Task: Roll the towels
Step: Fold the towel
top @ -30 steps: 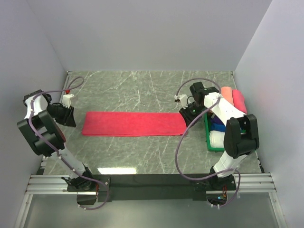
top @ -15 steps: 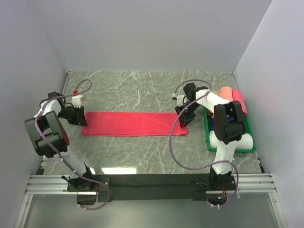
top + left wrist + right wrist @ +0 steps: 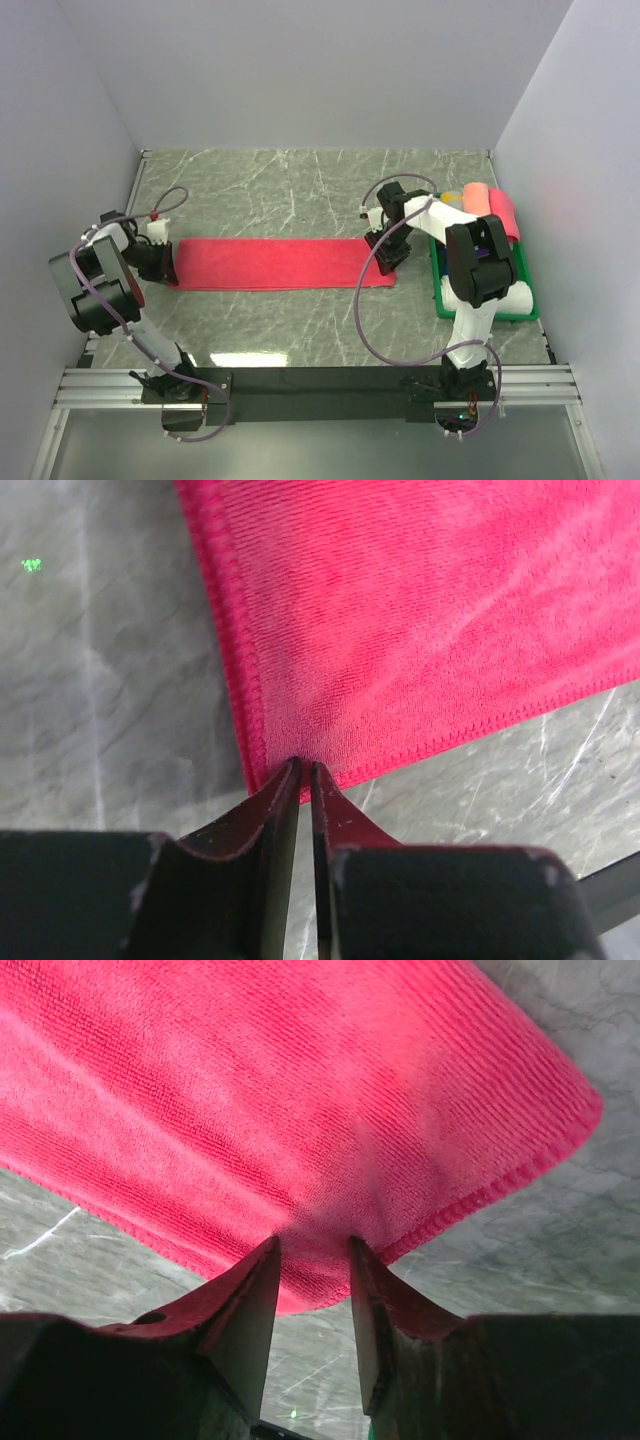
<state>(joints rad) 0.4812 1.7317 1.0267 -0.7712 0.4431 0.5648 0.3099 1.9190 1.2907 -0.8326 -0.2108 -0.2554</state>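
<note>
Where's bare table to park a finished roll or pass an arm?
Free: the marble between the red towel and the back wall, and the strip between towel and arm bases. Crowded: the right edge with the green bin and rolled towels, and both towel ends, where the left gripper and right gripper sit.

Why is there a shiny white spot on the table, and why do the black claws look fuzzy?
Top view: the white patch is light bouncing off the polished table. Left wrist view: the fingers sit too near the lens and blur, while the red towel looks sharp. Right wrist view: same, dark blurry fingers, crisp cloth.
</note>
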